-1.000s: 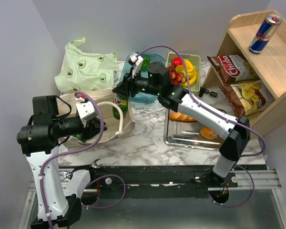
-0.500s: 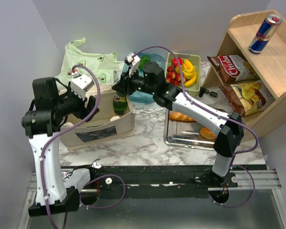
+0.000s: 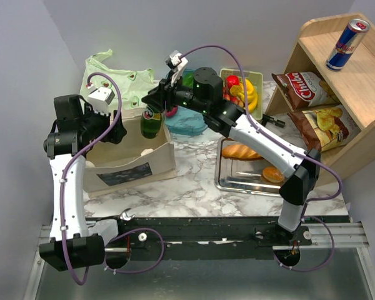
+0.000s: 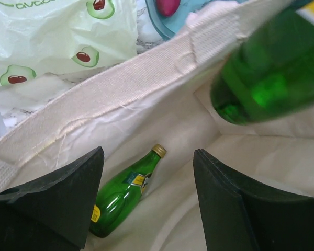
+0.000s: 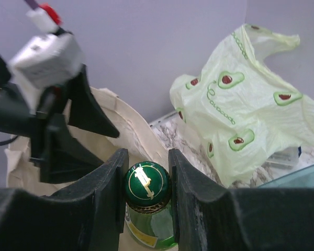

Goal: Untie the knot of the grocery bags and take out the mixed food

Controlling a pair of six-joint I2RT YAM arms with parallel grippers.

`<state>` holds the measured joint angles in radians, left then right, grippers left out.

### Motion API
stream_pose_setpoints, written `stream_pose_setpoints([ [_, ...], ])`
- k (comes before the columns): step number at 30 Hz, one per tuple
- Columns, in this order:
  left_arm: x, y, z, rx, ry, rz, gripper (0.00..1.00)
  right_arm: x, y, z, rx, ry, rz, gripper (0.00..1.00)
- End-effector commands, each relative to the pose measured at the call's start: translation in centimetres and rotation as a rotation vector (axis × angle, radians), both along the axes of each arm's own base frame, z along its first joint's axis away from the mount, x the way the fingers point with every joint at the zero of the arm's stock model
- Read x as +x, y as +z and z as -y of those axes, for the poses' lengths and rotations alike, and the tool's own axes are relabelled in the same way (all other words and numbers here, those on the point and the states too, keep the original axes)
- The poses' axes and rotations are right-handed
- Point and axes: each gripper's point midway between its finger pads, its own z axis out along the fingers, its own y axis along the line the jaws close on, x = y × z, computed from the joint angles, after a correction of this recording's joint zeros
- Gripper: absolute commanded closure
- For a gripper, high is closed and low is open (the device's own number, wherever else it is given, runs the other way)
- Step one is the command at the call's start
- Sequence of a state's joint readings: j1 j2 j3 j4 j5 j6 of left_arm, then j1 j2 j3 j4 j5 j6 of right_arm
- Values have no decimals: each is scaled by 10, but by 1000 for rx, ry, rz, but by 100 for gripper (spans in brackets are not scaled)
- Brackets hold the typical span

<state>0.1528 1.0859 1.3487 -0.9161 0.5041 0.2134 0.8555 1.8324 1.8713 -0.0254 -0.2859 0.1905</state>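
My left wrist view: raised green bottle [image 4: 267,78] blurred, cropped at top; lying bottle [image 4: 126,191] partly behind a finger [image 4: 52,204]

Your marble worktop [image 3: 187,187] carries a shallow metal tray [image 3: 237,185] right of centre. In the tray you have a long bread loaf [image 3: 240,152] at its far edge and a small round bun [image 3: 273,174] toward its near right corner; the two lie apart. Behind the tray stands a teal bowl [image 3: 189,122], and just to its right a lime-green dish [image 3: 258,79]. On your far right a pale wooden shelf [image 3: 362,100] rests on the worktop, and a blue-and-silver drink can [image 3: 348,44] sits on its upper board. A black rail [image 3: 206,229] runs along the worktop's near edge. Plain grey walls close in the left and back.
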Motion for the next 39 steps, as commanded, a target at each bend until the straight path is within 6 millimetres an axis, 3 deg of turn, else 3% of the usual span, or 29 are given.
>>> stream_pose_setpoints([
  [1, 18, -5, -6, -34, 59, 5, 31, -34, 134, 34, 253, 28, 222, 99],
  [6, 21, -16, -5, -30, 42, -25, 31, -37, 170, 56, 265, -40, 337, 99],
  [11, 24, -20, -4, -33, 31, -38, 31, -41, 208, 90, 253, -153, 459, 99],
  [15, 26, -19, -5, -21, 17, -39, 31, -39, 224, 130, 200, -305, 503, 99],
  [21, 31, -19, -3, -26, -1, -48, 31, -27, 232, 199, 115, -581, 509, 99],
  [27, 41, -18, -1, -49, -7, -68, 32, -6, 245, 282, 97, -817, 483, 99],
  [33, 49, -16, 1, -38, -17, -72, 32, -21, 269, 339, 129, -920, 539, 99],
  [39, 55, -21, 2, -34, -19, -92, 33, -38, 297, 377, 138, -1021, 617, 99],
])
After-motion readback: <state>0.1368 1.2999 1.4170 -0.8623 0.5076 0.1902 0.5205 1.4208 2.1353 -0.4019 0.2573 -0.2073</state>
